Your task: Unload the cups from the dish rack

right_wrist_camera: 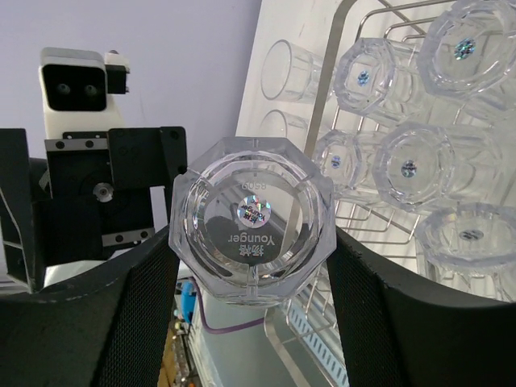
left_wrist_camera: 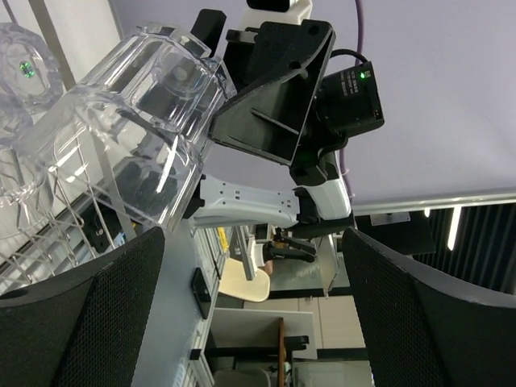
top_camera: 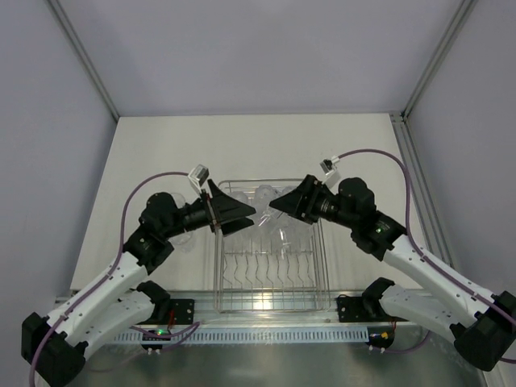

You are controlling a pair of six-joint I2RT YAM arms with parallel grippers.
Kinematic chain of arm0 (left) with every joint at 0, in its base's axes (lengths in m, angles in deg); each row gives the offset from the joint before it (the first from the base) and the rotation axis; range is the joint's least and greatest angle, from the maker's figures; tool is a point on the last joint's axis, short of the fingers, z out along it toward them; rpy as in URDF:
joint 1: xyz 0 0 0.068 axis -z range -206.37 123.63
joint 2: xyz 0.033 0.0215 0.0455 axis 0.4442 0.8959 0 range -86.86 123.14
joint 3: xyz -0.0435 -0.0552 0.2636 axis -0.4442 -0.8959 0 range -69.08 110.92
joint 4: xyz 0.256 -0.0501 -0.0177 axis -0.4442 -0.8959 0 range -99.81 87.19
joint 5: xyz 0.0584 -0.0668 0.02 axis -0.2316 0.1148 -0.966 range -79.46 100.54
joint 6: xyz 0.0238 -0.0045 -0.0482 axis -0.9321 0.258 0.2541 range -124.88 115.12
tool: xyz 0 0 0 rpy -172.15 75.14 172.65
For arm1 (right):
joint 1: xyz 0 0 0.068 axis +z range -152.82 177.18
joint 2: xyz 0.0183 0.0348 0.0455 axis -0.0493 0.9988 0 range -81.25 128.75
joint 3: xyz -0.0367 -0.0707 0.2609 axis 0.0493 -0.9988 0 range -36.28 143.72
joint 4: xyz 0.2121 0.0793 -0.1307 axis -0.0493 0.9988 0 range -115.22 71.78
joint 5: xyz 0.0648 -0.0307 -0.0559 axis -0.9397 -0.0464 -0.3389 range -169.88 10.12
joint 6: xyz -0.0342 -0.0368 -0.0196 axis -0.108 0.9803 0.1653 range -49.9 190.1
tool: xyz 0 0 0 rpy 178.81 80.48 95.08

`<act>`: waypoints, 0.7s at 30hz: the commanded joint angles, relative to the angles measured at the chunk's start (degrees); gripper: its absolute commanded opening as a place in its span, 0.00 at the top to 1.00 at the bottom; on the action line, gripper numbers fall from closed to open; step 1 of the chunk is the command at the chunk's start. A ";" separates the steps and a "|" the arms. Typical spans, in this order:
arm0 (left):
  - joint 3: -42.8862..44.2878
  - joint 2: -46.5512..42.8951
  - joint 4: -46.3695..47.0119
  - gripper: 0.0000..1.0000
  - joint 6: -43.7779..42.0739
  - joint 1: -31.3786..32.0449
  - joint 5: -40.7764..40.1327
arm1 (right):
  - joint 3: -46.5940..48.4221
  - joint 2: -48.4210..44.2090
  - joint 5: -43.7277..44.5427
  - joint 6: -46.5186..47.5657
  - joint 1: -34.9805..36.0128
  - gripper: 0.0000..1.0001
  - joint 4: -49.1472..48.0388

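Note:
The silver wire dish rack [top_camera: 270, 278] sits between my arms; its rim also shows in the right wrist view [right_wrist_camera: 343, 48]. Several clear cups [right_wrist_camera: 411, 165] stand upside down at its far end [top_camera: 270, 197]. My right gripper [right_wrist_camera: 251, 322] is shut on one clear cup [right_wrist_camera: 251, 230], its base toward the camera, held above the rack. My left gripper [left_wrist_camera: 254, 322] is open and empty, facing the right gripper [left_wrist_camera: 274, 89] and the held cup [left_wrist_camera: 137, 121]. In the top view the two grippers, left [top_camera: 242, 211] and right [top_camera: 278, 205], nearly meet over the rack.
Two clear cups [right_wrist_camera: 286, 72] stand on the white table beyond the rack's left rim. Another cup [left_wrist_camera: 24, 72] and rack wires [left_wrist_camera: 48, 234] show at the left of the left wrist view. Grey enclosure walls surround the table [top_camera: 161, 145].

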 commanded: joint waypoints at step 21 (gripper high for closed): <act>5.57 9.85 7.08 0.73 -0.74 4.65 -8.59 | -4.53 2.02 -11.22 -5.26 1.72 0.96 -14.44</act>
